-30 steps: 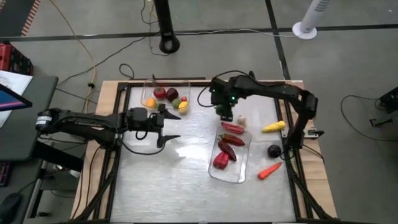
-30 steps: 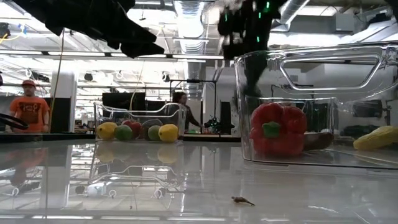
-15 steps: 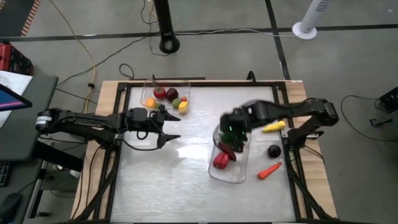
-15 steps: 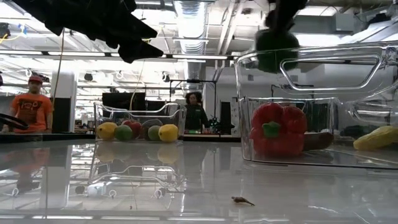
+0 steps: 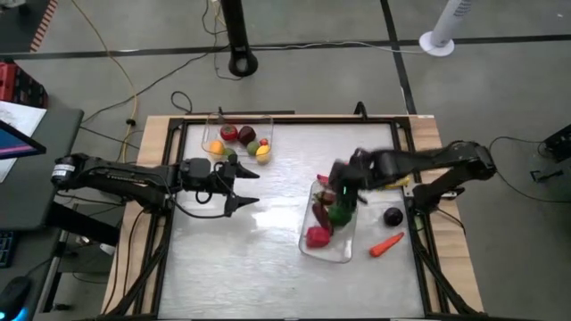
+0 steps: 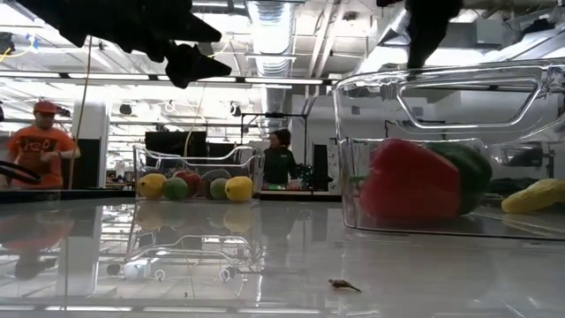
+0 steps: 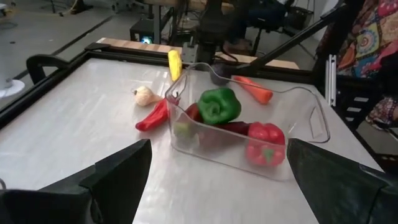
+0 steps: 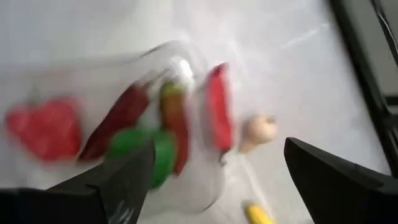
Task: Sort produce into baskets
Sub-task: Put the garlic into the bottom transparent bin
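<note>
Fingers of the right gripper (image 5: 343, 185) are spread empty above the near basket (image 5: 314, 247); the light, slick carrot (image 5: 386, 244) is best pinched mid-body. Left gripper (image 5: 243, 187) is parked, spread wide.

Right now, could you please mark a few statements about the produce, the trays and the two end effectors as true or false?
1. The green pepper lies in the tray with the red pepper. True.
2. The carrot lies inside that tray. False: it lies on the table beside it.
3. The right end effector grips the green pepper. False: it is open above the tray.
4. The left end effector is open and empty. True.
5. The garlic bulb sits outside the tray. True.
</note>
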Controlling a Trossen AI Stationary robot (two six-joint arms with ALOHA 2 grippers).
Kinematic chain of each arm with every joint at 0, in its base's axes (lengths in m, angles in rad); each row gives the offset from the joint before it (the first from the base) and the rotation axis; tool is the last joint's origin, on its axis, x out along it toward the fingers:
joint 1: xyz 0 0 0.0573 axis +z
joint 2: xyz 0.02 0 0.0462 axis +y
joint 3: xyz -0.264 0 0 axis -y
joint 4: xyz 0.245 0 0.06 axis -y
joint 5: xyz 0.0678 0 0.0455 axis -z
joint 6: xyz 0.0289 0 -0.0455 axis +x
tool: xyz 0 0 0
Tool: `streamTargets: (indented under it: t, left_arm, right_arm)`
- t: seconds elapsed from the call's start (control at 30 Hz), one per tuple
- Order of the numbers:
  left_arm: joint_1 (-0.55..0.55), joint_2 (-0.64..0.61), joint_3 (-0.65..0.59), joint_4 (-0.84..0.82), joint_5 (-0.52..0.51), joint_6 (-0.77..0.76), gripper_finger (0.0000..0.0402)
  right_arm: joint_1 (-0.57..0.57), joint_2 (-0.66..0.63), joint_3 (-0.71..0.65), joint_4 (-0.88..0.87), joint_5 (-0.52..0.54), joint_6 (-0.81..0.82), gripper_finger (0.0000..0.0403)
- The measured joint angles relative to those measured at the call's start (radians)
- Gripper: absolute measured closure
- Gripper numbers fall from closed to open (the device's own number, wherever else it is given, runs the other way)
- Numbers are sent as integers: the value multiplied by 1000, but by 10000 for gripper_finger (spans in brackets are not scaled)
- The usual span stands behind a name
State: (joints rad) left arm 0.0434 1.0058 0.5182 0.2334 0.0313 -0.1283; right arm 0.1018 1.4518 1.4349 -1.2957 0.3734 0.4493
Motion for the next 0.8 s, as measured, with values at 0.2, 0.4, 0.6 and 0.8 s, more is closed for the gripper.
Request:
streamTargets:
  t: [0.2, 0.4, 0.6, 0.8]
  left_arm:
    - [-5, 4, 0, -6, -25, -15, 41]
    - [-5, 4, 0, -33, -26, -34, 41]
    - [-5, 4, 0, -73, -43, -34, 41]
    - [-5, 4, 0, -104, -44, -33, 41]
  right_arm:
    - [-272, -10, 0, -6, -11, 8, 34]
    - [-470, 81, -1, -1, -81, -74, 42]
    - [-558, 184, -1, 32, -149, -138, 51]
    - [-604, 208, -128, 215, -294, -184, 63]
